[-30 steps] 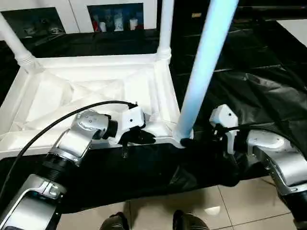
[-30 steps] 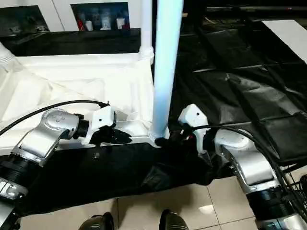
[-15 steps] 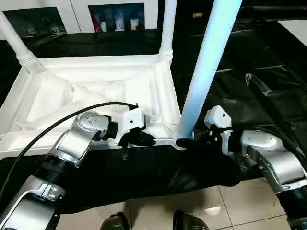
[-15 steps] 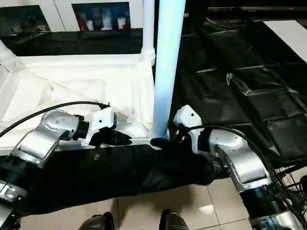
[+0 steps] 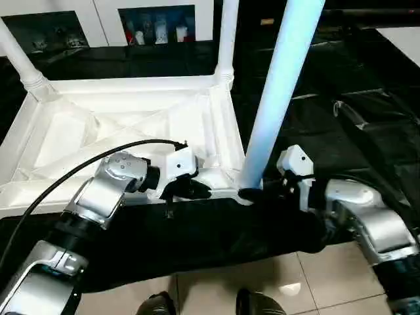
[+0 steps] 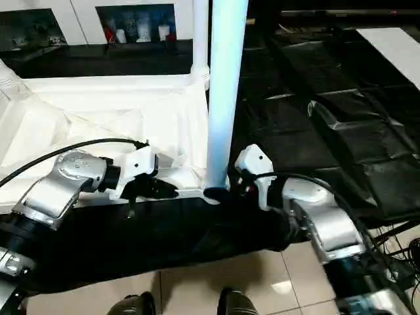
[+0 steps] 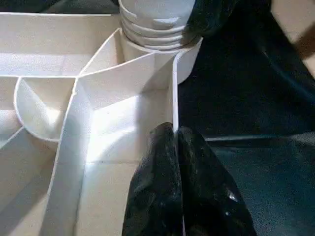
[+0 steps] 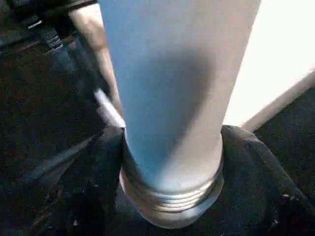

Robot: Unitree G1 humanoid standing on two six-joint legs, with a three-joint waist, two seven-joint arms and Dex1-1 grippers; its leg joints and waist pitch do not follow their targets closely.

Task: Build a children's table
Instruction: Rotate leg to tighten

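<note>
head stereo downward, wrist cameras close — shared leg (image 5: 279,92)

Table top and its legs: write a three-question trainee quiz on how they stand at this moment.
1. True or false: the left pincer is shut on the near rim of the table top.
2. How many legs stand in the table top's corner sockets?
3. The right pincer holds the near right leg at: A) its threaded base, B) its middle, C) its top.

Key: 1 true. 2 three: the near right leg, the far right leg and the far left leg. 3 A.
</note>
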